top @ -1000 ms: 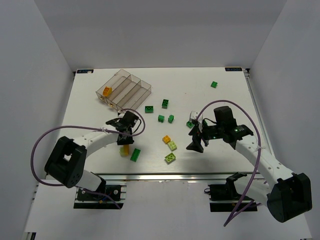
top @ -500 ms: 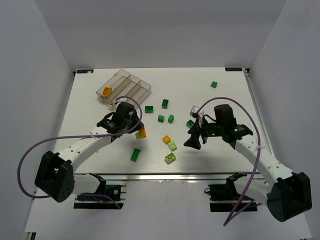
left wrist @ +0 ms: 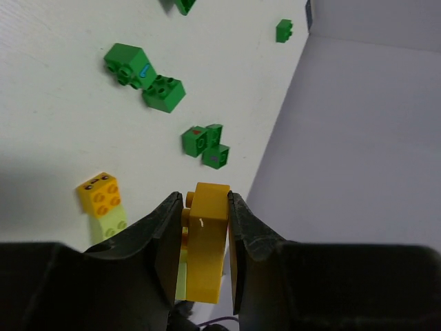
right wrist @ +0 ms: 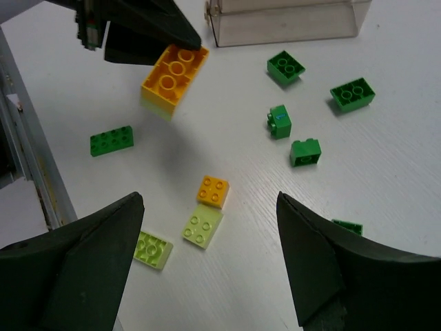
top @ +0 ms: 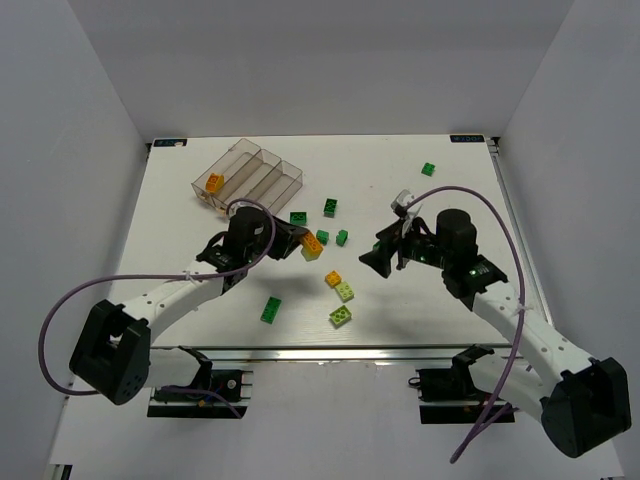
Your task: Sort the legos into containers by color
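The left jaws grip a yellow brick (left wrist: 207,241) between them, held clear of the counter (top: 430,300). The right jaws gape wide and empty, with a small orange brick (right wrist: 213,191) below them. This looks like the carrying step. The next move calls for bringing the two grippers together and handing the held brick over to the right jaws.

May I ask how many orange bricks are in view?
3 orange bricks: one in the tray's end compartment, one in the left tool, one loose beside a lime brick; others may be hidden.
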You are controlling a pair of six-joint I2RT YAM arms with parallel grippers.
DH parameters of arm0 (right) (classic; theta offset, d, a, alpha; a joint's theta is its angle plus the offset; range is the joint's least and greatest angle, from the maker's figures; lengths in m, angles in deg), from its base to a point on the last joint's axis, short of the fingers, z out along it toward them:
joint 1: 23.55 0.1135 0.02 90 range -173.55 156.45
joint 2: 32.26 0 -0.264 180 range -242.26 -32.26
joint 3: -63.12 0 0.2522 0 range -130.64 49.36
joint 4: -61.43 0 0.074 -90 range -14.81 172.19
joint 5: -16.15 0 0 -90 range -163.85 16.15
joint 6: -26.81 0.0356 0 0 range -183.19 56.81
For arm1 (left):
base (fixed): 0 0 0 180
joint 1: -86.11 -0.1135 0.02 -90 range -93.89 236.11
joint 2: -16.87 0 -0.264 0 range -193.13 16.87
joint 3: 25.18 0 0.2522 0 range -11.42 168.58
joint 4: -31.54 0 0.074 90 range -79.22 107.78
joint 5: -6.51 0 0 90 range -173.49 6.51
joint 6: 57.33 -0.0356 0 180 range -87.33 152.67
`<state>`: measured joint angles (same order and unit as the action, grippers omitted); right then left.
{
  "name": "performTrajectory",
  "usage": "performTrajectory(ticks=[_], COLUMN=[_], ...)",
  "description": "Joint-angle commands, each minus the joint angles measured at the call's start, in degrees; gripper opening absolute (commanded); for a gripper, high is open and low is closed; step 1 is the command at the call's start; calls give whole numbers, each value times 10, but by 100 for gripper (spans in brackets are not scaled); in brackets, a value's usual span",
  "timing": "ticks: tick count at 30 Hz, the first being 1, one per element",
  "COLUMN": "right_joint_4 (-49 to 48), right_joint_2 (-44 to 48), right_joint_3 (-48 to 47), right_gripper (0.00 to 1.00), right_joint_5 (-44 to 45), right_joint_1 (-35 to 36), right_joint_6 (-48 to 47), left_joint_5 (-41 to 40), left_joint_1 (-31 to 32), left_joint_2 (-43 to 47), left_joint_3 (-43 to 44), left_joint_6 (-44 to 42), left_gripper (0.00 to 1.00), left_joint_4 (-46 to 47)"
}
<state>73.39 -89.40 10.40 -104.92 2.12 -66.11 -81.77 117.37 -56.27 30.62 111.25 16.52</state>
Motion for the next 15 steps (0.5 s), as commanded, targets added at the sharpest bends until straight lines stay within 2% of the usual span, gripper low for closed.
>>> performTrajectory(ticks=[1,6,15], right_joint_4=[-138,-202,-300], right_joint_2=[26,24,-18], right_joint_3=[34,76,82], right_gripper=[82,84,83], right_joint_5=[39,108,210], right_joint_1=[33,106,147], right_joint_6=[24,3,10], left_joint_5=[5,-7,-50], left_joint_1=[3,13,57], left_joint_2=[-3,-9,-34], left_joint_3=[17,9,11], left_joint_6=[87,169,265], left_gripper=[0,0,0], left_joint_4=[50,90,120])
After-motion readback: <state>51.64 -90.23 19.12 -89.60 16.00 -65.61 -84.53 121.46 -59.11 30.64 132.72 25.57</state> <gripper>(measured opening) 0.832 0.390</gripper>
